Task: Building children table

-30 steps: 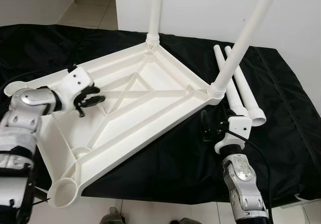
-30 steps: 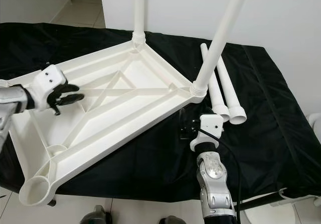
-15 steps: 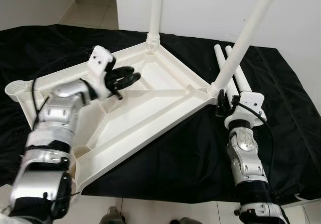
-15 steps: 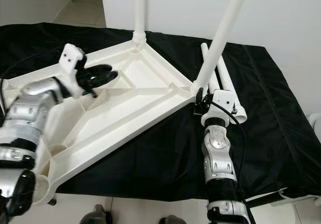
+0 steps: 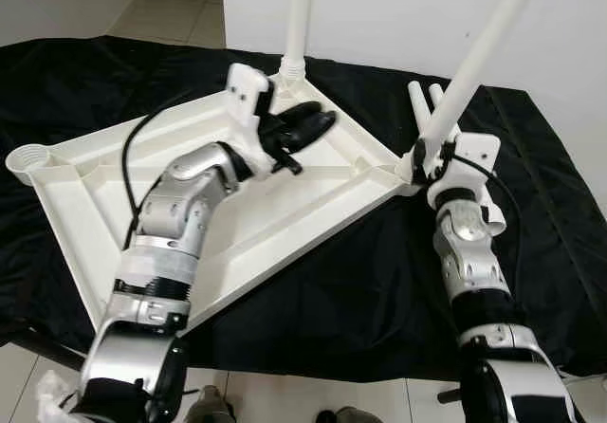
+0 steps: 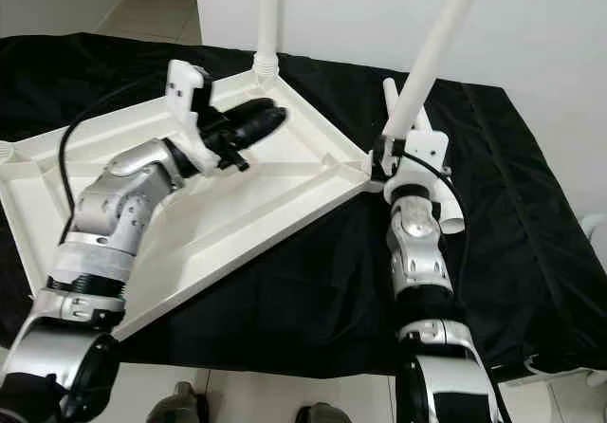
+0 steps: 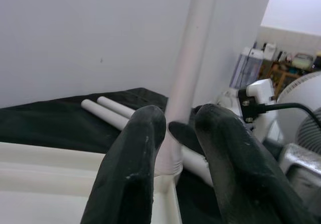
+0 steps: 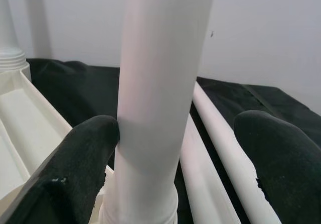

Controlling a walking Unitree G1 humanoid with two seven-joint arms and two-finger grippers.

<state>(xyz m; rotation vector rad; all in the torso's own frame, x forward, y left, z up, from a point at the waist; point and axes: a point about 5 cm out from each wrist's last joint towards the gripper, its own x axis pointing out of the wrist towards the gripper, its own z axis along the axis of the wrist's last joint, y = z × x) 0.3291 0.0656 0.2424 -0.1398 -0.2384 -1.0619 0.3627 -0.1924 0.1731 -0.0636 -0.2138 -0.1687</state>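
White tabletop (image 5: pixel 237 224) lies upside down on black cloth (image 5: pixel 531 224), two legs screwed in. Our right gripper (image 8: pixel 175 153) is open around the near-right leg (image 5: pixel 469 67), one finger touching it. Our left gripper (image 5: pixel 308 124) hovers over the tabletop, fingers slightly apart, empty. Two loose legs (image 6: pixel 427 172) lie beside.

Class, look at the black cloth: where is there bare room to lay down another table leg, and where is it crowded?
Bare black cloth lies right of the two loose legs toward the edge, and in front of the tabletop, left of the right arm. It is crowded at the near corner, where the right gripper straddles the fitted leg.
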